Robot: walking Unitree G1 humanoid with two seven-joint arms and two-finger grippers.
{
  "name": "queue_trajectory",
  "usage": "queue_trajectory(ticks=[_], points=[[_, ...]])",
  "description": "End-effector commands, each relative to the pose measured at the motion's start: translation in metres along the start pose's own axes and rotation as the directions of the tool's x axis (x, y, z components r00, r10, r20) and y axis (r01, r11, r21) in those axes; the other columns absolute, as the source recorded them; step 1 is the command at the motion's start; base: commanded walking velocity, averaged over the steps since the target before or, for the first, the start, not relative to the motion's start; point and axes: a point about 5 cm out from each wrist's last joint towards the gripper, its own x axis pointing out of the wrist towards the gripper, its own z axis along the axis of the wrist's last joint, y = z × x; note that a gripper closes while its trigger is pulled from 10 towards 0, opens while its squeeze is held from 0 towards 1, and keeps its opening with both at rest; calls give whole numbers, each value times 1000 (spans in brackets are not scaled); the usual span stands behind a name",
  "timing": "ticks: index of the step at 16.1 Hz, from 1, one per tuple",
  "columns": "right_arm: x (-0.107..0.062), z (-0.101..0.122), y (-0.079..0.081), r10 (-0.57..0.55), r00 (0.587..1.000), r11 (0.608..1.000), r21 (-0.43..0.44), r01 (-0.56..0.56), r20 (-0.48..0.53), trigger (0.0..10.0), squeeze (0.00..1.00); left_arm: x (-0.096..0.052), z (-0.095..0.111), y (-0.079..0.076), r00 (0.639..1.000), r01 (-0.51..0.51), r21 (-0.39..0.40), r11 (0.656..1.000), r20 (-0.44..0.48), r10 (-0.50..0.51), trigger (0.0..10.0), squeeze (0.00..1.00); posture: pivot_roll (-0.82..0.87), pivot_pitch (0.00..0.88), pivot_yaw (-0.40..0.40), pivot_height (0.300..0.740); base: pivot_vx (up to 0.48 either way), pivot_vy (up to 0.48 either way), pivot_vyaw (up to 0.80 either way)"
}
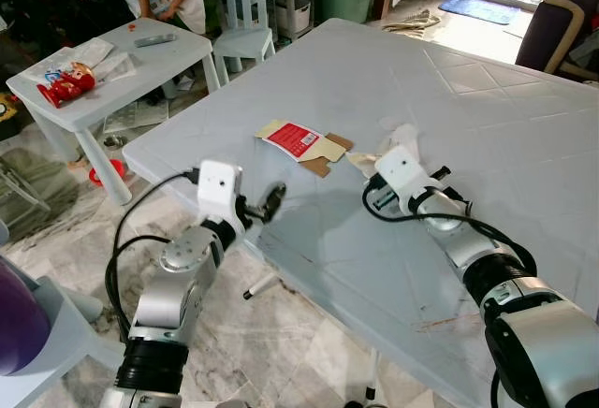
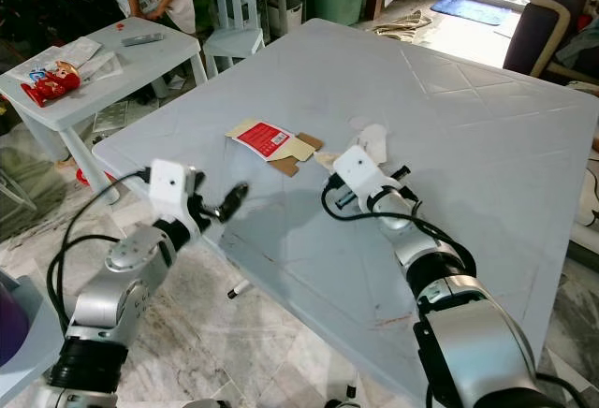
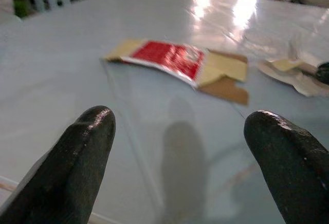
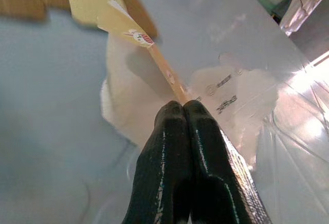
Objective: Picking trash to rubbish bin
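The pale blue tabletop (image 1: pixel 487 118) carries all the trash. A smaller white side table (image 1: pixel 150 62) stands far left with a red packet on it, and a person sits behind it.

Near the middle of the tabletop lies a flattened red-and-yellow carton (image 1: pixel 301 142), flat and untouched. Just right of it sits a crumpled white wrapper (image 1: pixel 404 138) with a thin yellow strip (image 4: pixel 134 34) across it.

The right gripper (image 4: pixel 182 112) has its fingers pressed together at the near end of that strip, apparently pinching it so the piece can be lifted. Whether the wrapper is caught too is hard to tell.

The left gripper (image 3: pixel 180 131) hovers spread near the tabletop's near-left edge, aimed at the carton, probably to take it next.
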Motion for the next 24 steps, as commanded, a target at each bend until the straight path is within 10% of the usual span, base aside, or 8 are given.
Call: queue_trajectory(ticks=[1, 10, 24], points=[[1, 9, -2, 2, 998, 998, 58, -5, 57, 0, 0, 1, 5, 7, 998, -50, 6, 999, 23, 50, 10000, 0, 179, 94, -17, 740, 0, 0, 0], [-24, 32, -4, -23, 966, 972, 233, -38, 256, 0, 0, 8, 14, 31, 972, -226, -51, 973, 47, 228, 10000, 0, 139, 39, -15, 740, 0, 0, 0], [-33, 32, -2, -36, 982, 951, 310, -24, 186, 0, 0, 10, 19, 39, 964, -256, -78, 964, 48, 260, 10000, 0, 139, 37, -11, 740, 0, 121, -212]])
